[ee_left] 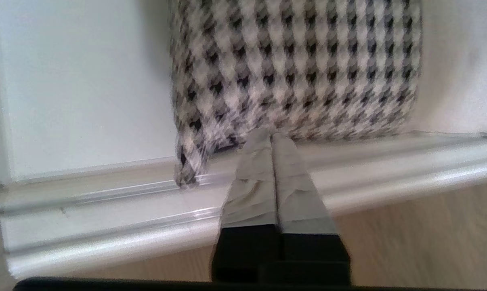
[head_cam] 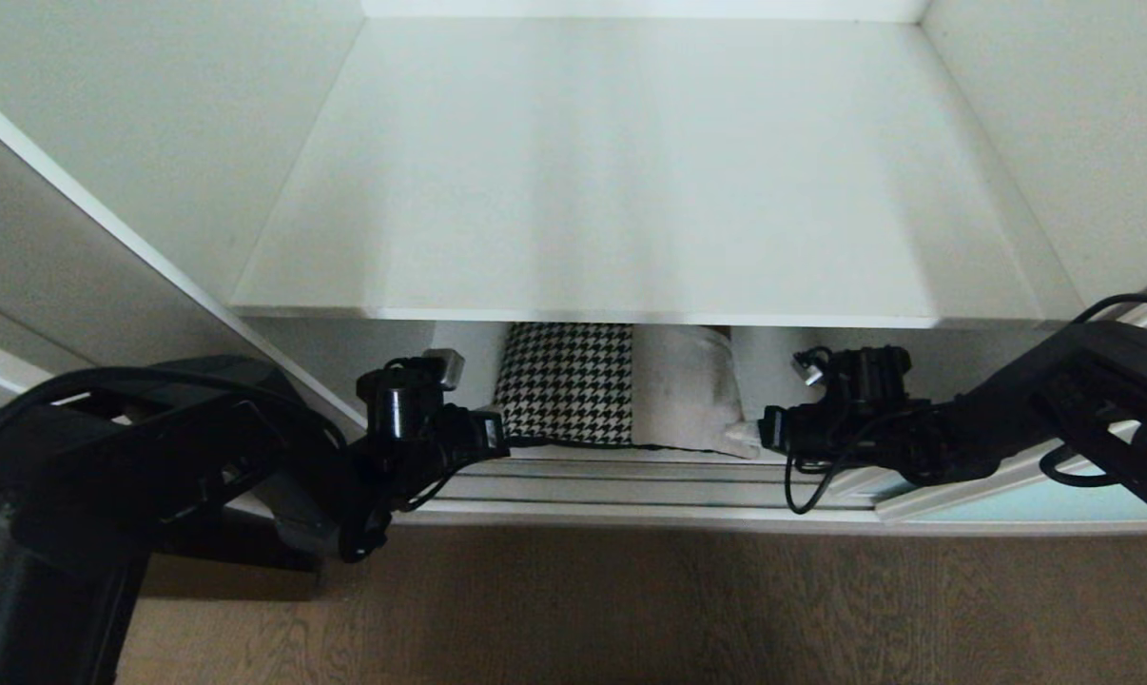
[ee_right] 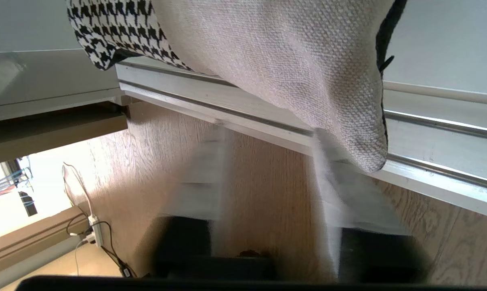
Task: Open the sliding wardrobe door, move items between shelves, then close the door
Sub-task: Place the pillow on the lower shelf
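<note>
Head view. Wardrobe stands open; the upper shelf (head_cam: 631, 190) is a wide white board with a thin pale front edge. Under it, on the lowest level, sits a patchwork cushion: houndstooth on the left, beige on the right, a thin dark edge showing beneath both. The cushion's front reaches the silver door track (head_cam: 631, 485) that runs along the wardrobe's bottom front. A strip of the sliding door (head_cam: 1030, 504), pale blue-green glass in a silver frame, shows low on the right, pushed aside. Wooden floor (head_cam: 631, 609) in front. The left gripper (head_cam: 495, 433) is at the cushion's left lower corner; the right gripper (head_cam: 749, 433) is at the beige part's right lower corner. Both arms come in low from the sides.

Left wrist view. The left gripper's (ee_left: 272, 135) taped fingers (ee_left: 255, 178) are pressed together with no gap between them, tips right at the lower edge of the houndstooth part (ee_left: 296, 68). Whether any cloth is pinched between the tips cannot be told. A houndstooth corner droops onto the track (ee_left: 106, 210).

Right wrist view. The right gripper's (ee_right: 267, 137) fingers (ee_right: 340, 186) are blurred and stand apart, with floor (ee_right: 263, 182) visible between them. One finger lies against the hanging corner of the beige part (ee_right: 292, 68); the other is well clear of it. A dark edge runs along the beige part's side. The houndstooth part (ee_right: 118, 32) sits beside it, above the track (ee_right: 429, 145).
</note>
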`<state>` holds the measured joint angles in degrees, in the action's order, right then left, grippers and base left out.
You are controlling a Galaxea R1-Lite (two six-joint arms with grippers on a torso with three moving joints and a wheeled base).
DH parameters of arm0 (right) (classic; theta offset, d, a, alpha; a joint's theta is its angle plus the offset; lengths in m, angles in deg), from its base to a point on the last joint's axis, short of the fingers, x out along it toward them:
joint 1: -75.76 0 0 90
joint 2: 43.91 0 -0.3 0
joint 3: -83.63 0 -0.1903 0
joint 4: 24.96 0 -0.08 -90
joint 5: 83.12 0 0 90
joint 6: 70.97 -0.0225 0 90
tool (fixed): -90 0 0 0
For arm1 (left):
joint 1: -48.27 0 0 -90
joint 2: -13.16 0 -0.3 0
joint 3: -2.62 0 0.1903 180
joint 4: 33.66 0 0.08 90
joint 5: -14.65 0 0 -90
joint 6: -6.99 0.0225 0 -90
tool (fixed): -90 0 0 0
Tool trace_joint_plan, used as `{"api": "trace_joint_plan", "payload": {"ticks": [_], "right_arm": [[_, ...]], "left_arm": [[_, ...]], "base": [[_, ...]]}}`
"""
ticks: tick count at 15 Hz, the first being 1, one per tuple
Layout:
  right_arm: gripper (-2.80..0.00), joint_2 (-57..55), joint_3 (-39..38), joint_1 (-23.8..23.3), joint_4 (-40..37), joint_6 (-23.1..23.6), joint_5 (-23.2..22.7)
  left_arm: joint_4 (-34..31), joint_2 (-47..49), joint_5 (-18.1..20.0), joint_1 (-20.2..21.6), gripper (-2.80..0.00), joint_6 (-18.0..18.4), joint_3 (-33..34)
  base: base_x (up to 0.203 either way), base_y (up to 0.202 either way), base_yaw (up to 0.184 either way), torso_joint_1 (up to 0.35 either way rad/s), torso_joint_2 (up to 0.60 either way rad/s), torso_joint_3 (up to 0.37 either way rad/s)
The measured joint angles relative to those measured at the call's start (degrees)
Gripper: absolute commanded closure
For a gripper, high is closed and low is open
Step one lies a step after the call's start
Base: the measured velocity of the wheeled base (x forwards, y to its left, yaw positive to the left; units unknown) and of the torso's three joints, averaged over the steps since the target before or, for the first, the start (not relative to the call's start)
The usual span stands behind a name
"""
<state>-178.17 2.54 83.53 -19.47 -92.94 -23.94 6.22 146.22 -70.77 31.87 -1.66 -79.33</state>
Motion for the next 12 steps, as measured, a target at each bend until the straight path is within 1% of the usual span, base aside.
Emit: {"api": "trace_joint_plan", "payload": {"ticks": [1,2,9,12], "right_arm": [[0.00,0.1,0.0,0.0,0.0,0.1,0.0],[0.00,0.2,-0.2,0.0,0.0,0.0,0.0],[0.00,1.3,-2.3,0.0,0.1,0.1,0.0],[0.00,2.5,-3.2,0.0,0.0,0.1,-0.1]], "left_arm": [[1.4,0.4,0.0,0.2,0.00,0.1,0.3],[1.6,0.7,-0.1,0.4,0.00,0.1,0.4],[1.7,1.4,0.1,0.6,0.00,0.2,0.8],[2.3,1.0,0.0,0.5,0.00,0.1,2.8]], "base": [[0.000,0.000,0.000,0.000,0.00,0.000],[-0.118,0.000,0.000,0.005,0.00,0.004],[-0.197,0.000,0.000,0.002,0.00,0.002],[-0.195,0.000,-0.001,0.000,0.00,0.000]]}}
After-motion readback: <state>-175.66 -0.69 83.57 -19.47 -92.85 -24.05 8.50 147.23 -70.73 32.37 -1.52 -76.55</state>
